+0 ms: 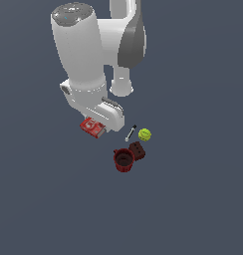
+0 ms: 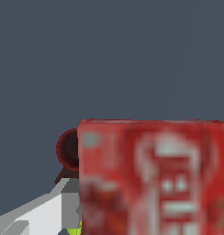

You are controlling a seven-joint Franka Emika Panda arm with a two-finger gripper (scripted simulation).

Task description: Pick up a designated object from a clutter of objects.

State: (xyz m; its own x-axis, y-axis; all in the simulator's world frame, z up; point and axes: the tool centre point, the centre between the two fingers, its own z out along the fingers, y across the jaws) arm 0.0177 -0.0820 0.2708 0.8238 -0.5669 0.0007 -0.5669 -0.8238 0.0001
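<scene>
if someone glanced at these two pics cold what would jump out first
The big white robot arm fills the top of the exterior view, its wrist hanging right over a small flat red box with white lettering. That box fills much of the wrist view, close to the camera. To the exterior view's right sit a yellow-green ball, a dark red mug and a brown block.
</scene>
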